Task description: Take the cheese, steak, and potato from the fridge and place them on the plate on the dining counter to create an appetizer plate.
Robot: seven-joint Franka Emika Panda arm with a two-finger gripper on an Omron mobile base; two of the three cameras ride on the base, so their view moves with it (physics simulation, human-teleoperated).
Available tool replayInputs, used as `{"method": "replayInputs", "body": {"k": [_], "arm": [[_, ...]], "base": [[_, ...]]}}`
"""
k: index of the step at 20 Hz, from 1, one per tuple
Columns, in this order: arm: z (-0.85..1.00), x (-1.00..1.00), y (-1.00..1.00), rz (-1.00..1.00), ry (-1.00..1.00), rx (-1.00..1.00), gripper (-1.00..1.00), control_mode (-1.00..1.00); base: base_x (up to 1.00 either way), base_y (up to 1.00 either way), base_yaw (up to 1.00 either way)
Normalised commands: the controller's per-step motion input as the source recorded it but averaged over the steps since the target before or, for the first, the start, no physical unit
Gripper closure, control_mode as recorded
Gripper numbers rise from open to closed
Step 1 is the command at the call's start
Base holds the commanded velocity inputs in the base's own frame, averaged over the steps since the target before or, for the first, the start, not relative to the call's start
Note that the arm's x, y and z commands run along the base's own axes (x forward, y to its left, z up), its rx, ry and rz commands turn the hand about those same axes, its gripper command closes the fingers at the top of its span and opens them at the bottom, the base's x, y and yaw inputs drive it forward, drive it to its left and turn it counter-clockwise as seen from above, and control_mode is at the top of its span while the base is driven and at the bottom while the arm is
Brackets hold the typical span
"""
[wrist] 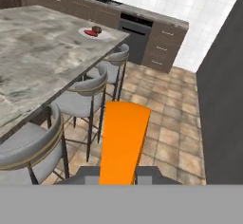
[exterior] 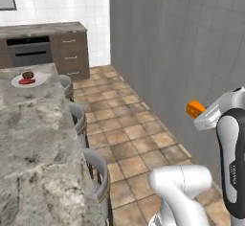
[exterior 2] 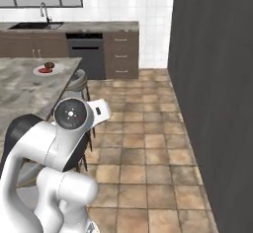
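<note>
My gripper (exterior: pixel 198 112) is shut on the cheese (exterior: pixel 194 108), an orange wedge held in the air over the tiled floor beside a grey wall. The hand view has the cheese (wrist: pixel 123 140) standing up between the fingertips of the gripper (wrist: pixel 118 172). The white plate (exterior: pixel 40 79) lies near the far end of the dining counter (exterior: pixel 33 143). On it sit the red steak (exterior: pixel 26 82) and the dark potato (exterior: pixel 28 75). The plate (wrist: pixel 107 35), steak (wrist: pixel 89 32) and potato (wrist: pixel 97 29) lie ahead and to the left of the hand. The fridge is out of view.
Three grey stools (exterior: pixel 98 167) (exterior: pixel 79 115) (exterior: pixel 66 84) line the counter's near side, between me and the counter top. A tall grey wall (exterior: pixel 182 43) runs along the right. Brown cabinets with an oven (exterior: pixel 31 50) stand at the back. Open tiled floor (exterior: pixel 124 129) lies between.
</note>
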Motion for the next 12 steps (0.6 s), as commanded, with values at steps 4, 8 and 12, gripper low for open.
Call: {"method": "replayInputs", "body": {"k": [4,8,12], "arm": [[0.0,0.0,0.0,0.0,0.0,0.0,1.0,1.0],[0.0,0.0,0.0,0.0,0.0,0.0,1.0,1.0],[0.0,0.0,0.0,0.0,0.0,0.0,1.0,1.0]], "base": [[1.0,-0.39,0.48],[1.0,-0.44,0.48],[1.0,-0.53,0.44]]}}
